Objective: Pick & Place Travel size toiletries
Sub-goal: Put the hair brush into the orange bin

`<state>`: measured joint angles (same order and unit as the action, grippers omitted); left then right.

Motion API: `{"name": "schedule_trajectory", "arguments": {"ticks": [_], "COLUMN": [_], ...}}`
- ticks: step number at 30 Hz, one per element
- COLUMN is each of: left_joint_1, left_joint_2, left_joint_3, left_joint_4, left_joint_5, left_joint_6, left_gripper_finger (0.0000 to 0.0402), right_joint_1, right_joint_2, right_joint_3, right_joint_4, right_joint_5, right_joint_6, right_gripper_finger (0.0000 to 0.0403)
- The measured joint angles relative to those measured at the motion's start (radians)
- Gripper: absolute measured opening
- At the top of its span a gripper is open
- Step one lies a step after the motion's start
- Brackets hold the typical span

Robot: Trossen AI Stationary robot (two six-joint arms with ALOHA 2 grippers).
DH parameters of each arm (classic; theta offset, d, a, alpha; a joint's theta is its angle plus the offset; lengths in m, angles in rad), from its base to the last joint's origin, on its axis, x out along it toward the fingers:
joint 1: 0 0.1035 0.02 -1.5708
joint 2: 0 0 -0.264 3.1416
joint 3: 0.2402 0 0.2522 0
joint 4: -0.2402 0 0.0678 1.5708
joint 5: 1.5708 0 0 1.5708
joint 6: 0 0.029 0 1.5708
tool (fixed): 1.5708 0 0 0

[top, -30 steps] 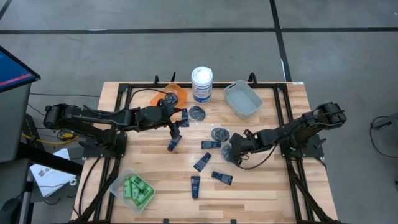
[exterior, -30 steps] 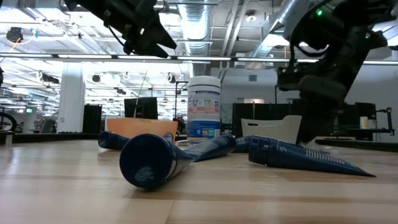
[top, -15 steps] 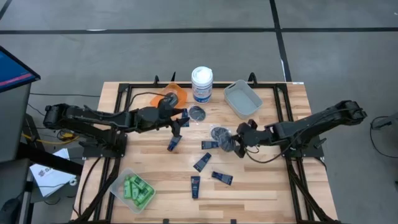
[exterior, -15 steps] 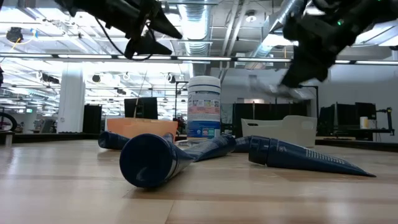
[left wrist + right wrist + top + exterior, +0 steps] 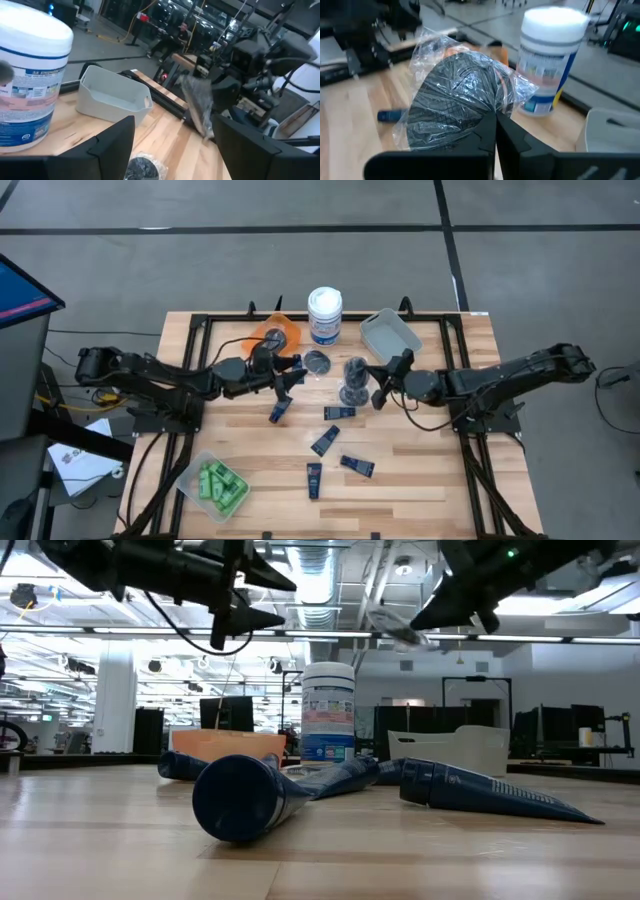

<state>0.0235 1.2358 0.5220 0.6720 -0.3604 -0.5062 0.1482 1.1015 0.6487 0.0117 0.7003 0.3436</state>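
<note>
Right end effector point(image 5: 378, 388) clamped together on round dark grey flat pot in crinkled clear wrap point(image 5: 457, 97), held above wooden table point(image 5: 420, 470) centre, at 5 o'clock from white tub with blue label point(image 5: 324, 314). Left end effector point(image 5: 290, 373) apart, empty, above table at 7 o'clock from tub.

White tub point(image 5: 324, 314) stands between orange bin point(image 5: 277, 332) and grey bin point(image 5: 391, 338).

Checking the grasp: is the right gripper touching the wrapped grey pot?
Touching. The right wrist view shows the right gripper with its fingertips shut on the clear wrap of the pot, holding it above the table.
</note>
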Motion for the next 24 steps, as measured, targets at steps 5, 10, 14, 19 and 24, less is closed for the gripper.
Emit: {"name": "schedule_trajectory", "arguments": {"ticks": [5,10,14,19,24], "left_joint_1": [0.0,0.0,0.001,0.002,0.006], "left_joint_2": [0.119,0.236,0.321,0.404,0.453], "left_joint_3": [0.003,0.06,0.158,0.276,0.33], "left_joint_4": [0.152,0.21,0.214,0.215,0.213], "left_joint_5": [0.0,0.0,0.027,0.056,0.058], "left_joint_6": [0.001,0.029,0.079,0.144,0.169], "left_gripper_finger": [0.0264,0.0264,0.0264,0.0264,0.0264], "right_joint_1": [-0.026,-0.047,-0.047,-0.046,-0.046], "right_joint_2": [0.0,0.0,0.0,0.0,0.0], "right_joint_3": [0.0,0.0,0.0,0.0,0.001], "right_joint_4": [0.068,0.082,0.078,0.075,0.078], "right_joint_5": [0.0,0.0,0.0,0.0,0.0], "right_joint_6": [-0.03,-0.04,-0.041,-0.055,-0.067], "right_gripper_finger": [0.0,0.0,0.0,0.0,0.0]}}
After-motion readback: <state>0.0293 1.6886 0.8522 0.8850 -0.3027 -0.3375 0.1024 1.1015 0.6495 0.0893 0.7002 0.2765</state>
